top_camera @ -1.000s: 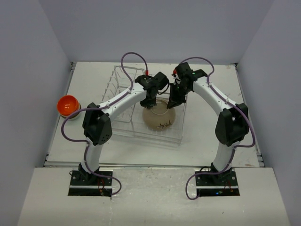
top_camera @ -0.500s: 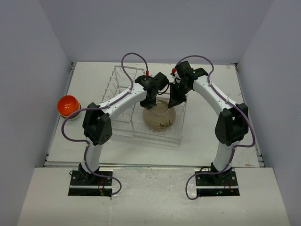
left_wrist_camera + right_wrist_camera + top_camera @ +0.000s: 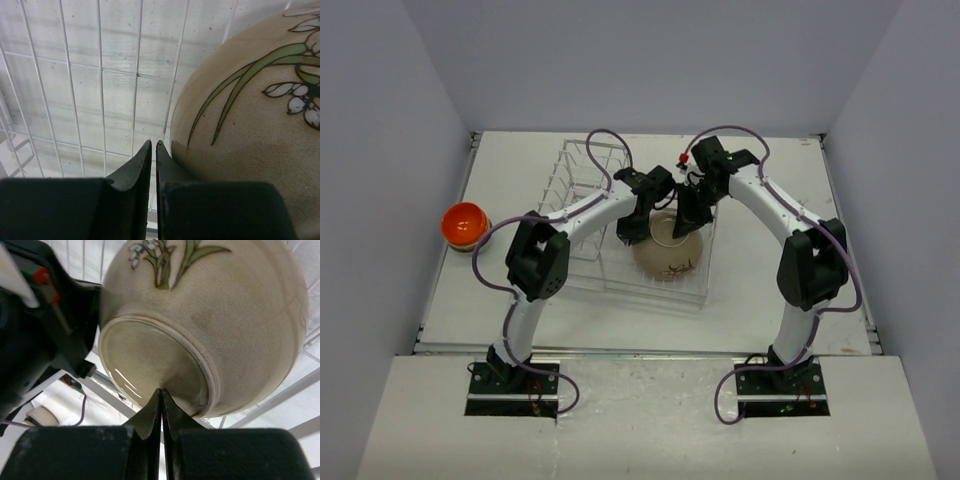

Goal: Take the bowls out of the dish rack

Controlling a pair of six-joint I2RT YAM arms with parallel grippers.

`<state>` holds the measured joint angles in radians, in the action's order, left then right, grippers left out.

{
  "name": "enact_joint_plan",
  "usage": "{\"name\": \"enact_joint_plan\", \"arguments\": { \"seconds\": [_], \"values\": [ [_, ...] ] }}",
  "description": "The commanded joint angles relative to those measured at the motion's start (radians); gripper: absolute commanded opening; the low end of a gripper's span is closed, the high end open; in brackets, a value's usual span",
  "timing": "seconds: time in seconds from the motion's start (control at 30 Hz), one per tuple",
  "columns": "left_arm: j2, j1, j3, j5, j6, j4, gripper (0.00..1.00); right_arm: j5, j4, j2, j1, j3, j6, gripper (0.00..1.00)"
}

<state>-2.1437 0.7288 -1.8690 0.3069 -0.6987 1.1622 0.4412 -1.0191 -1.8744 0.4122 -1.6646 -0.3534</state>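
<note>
Tan with green painted stems, the larger bowl [image 3: 670,252] lies foot-up in the low basket of the dish rack [image 3: 582,168], between the two claws. The right claw [image 3: 161,391] is pinched fully together. Its tips rest at the bowl's foot ring and hold nothing. The left claw [image 3: 151,145] shows only a slit between its tips, with nothing in it and the bowl's rim just to its right. The step in hand looks like finding a grip on this bowl. Next, I judge, one claw must open and straddle the rim before any lift.
</note>
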Motion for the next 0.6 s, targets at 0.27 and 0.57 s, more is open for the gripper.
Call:
{"name": "enact_joint_plan", "arguments": {
  "seconds": [0.27, 0.57],
  "values": [
    [0.018, -0.002, -0.052, 0.000, -0.013, 0.014, 0.07, -0.128, 0.008, 0.181, 0.004, -0.020, -0.010, 0.13],
    [0.011, -0.002, -0.038, -0.022, -0.010, -0.001, 0.07, -0.232, -0.041, 0.222, -0.003, -0.032, -0.030, 0.37]
  ]
}}
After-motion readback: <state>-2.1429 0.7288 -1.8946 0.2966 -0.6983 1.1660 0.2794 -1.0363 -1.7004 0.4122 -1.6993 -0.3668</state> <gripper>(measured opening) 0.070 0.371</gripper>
